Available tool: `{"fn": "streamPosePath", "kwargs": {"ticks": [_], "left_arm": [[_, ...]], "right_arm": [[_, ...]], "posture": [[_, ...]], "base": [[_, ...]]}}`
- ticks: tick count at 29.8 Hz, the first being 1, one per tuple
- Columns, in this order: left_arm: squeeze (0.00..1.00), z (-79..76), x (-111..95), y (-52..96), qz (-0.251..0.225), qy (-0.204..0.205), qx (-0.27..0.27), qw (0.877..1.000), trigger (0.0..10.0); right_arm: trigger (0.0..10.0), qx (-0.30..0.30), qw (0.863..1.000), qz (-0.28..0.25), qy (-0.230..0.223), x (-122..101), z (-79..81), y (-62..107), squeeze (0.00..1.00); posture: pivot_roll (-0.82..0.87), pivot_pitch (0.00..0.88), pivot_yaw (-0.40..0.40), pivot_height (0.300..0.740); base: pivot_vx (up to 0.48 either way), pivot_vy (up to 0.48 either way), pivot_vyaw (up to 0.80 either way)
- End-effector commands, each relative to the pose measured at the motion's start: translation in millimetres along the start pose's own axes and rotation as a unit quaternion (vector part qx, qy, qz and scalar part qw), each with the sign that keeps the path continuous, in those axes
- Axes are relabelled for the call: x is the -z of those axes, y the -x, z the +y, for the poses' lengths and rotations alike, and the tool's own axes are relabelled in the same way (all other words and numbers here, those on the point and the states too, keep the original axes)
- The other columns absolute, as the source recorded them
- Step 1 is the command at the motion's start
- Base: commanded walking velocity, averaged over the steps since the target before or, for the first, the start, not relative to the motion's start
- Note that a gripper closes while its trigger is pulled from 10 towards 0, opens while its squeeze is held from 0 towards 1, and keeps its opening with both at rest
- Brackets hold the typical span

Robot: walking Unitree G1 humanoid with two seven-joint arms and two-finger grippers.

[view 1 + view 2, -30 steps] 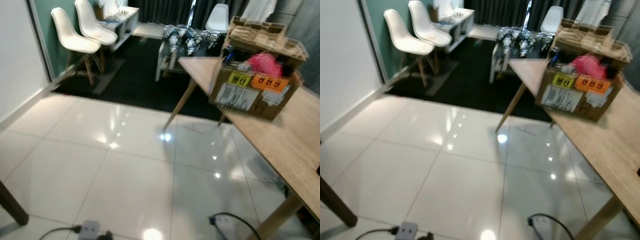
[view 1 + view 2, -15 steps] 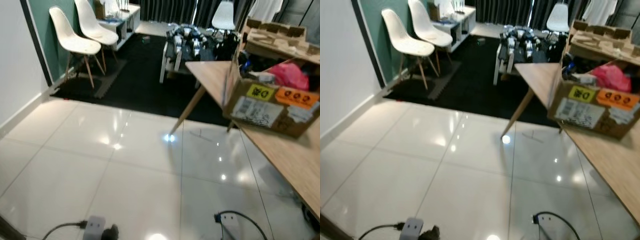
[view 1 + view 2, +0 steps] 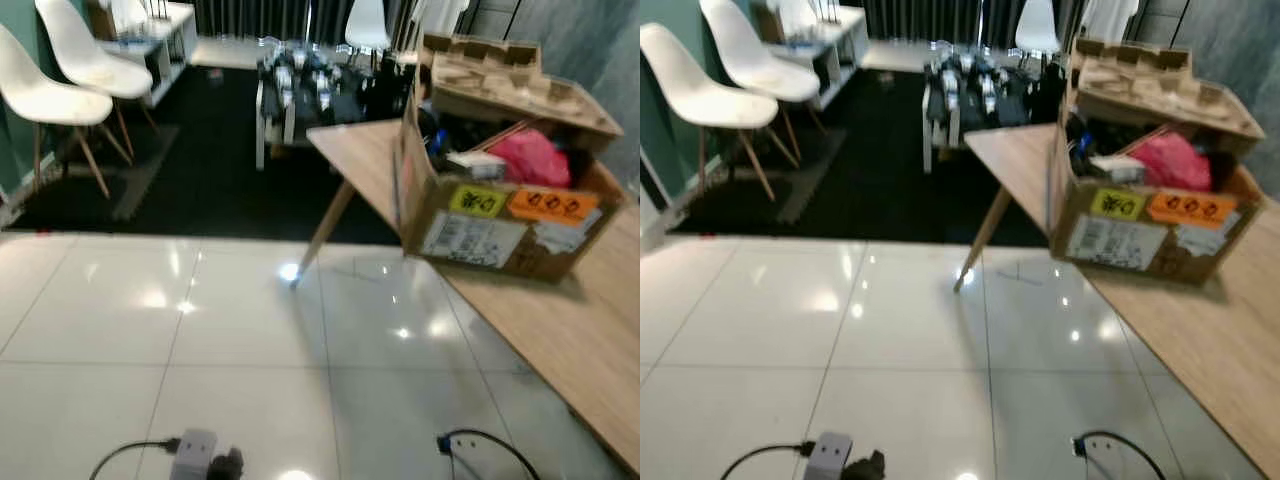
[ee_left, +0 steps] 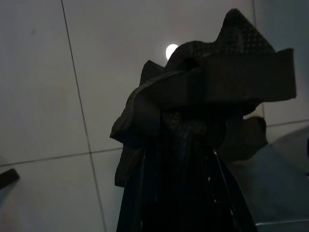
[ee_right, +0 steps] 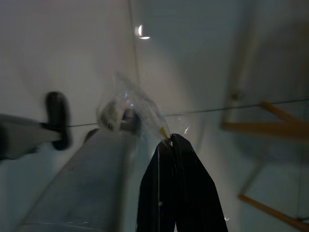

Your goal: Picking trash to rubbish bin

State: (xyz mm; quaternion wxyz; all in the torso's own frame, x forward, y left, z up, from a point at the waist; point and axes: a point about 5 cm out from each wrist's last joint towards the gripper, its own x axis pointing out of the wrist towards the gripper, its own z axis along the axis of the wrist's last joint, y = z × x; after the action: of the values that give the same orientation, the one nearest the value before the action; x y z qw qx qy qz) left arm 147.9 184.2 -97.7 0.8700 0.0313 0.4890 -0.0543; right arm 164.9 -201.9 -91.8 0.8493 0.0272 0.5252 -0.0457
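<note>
Dark, crumpled wrapper [image 4: 203, 92] pinched in left gripper [image 4: 186, 145], fingers pressed together on it over pale floor tiles [image 4: 38, 72]; looks light, soft, crushable, best held by its bunched middle. Clear plastic wrapper [image 5: 128, 113] clamped at right gripper [image 5: 169, 145], probably slippery, blurred. No rubbish bin made out; cardboard box [image 3: 500, 215] on wooden table [image 3: 560, 320].

Glossy white tiled floor [image 3: 230, 340], wooden table [image 3: 560, 320], white chairs [image 3: 60, 95].
</note>
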Motion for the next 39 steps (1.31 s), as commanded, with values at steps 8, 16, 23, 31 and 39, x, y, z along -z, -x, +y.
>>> {"fn": "streamPosePath", "kwargs": {"ticks": [8,16,23,31,39], "left_arm": [[0.00,-3.6,15.2,2.3,0.030,-0.004,0.007,1.000,10.0],[0.00,-2.8,15.8,2.5,0.032,-0.006,0.008,0.999,10.0],[0.00,-1.1,16.9,3.0,0.036,-0.015,0.010,0.999,10.0],[0.00,-1.5,13.0,2.3,0.028,-0.004,0.018,0.999,10.0],[0.00,-5.7,13.7,1.7,0.032,-0.014,0.025,0.999,10.0]], "right_arm": [[10.0,0.002,0.999,-0.034,0.009,-14.9,-7.7,0.7,0.00],[10.0,-0.190,0.963,-0.189,-0.017,-99.8,35.7,10.4,0.00],[10.0,-0.463,0.822,-0.332,-0.009,-184.9,68.0,57.3,0.00],[10.0,-0.569,0.666,-0.483,0.002,-251.6,69.2,125.6,0.00],[10.0,-0.647,0.581,-0.449,0.202,-237.4,112.6,165.7,0.00]], "posture": [[0.12,0.024,-0.060,0.740],[0.11,0.026,-0.056,0.740],[0.10,0.022,-0.051,0.740],[0.09,0.022,-0.041,0.740],[0.08,0.028,-0.044,0.740]], "base": [[0.370,0.000,0.00],[0.375,0.000,0.00],[0.372,0.000,0.00],[0.043,0.000,0.00],[0.000,0.000,0.00]]}}
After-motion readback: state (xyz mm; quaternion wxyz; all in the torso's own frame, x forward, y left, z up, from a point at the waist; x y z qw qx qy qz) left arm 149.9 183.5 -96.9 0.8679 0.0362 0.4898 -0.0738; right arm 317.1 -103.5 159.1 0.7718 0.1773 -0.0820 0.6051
